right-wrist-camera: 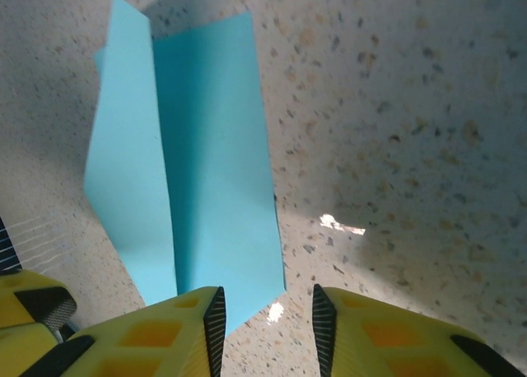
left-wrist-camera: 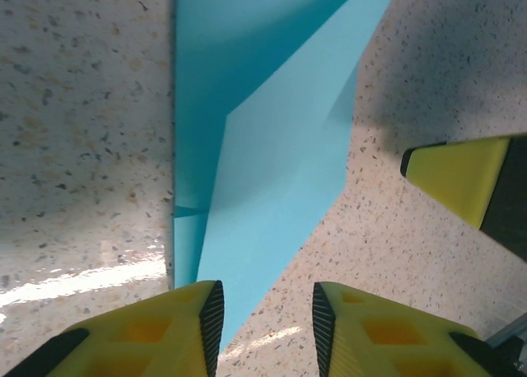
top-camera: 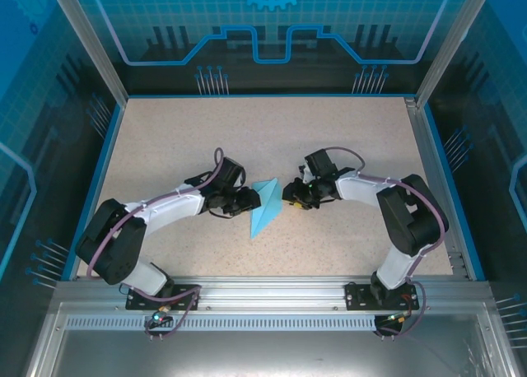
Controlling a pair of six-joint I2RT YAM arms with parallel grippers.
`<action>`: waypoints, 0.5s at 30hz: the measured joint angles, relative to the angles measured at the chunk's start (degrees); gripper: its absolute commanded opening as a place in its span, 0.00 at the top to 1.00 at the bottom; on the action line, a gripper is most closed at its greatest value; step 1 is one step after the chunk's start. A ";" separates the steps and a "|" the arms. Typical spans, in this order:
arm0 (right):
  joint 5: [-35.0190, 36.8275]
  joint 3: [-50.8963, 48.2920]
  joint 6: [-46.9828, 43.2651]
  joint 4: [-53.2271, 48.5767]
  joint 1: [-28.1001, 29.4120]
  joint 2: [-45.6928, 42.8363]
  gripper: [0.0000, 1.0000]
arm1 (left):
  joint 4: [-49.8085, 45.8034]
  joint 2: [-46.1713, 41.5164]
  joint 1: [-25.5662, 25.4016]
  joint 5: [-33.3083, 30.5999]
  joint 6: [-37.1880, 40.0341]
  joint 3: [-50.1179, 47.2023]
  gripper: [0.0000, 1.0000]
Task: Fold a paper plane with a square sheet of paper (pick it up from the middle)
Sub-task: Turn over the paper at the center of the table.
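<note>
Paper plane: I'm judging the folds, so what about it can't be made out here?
- Top external: paper plane too small to read its creases.
- Left wrist: far end cut off by the top edge; near tip partly behind the left fingers.
- Right wrist: near corner hidden behind the right fingers.

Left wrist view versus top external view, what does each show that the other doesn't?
Left wrist: overlapping layers of the folded cyan paper up close, its tip at the gap of the open left hand. Top external: both arms whole, most of the paper's kite outline, the table's blue border. Shared: the paper, the speckled tabletop, the right hand.
</note>
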 measured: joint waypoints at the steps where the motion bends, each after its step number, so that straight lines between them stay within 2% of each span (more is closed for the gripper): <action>1: -0.02 -0.17 0.35 0.04 0.28 0.00 0.64 | -0.04 0.00 0.17 -0.15 0.00 0.00 0.61; 15: -0.28 -0.46 2.51 1.53 2.86 0.26 0.63 | -1.42 4.00 0.87 -0.37 0.61 3.43 0.59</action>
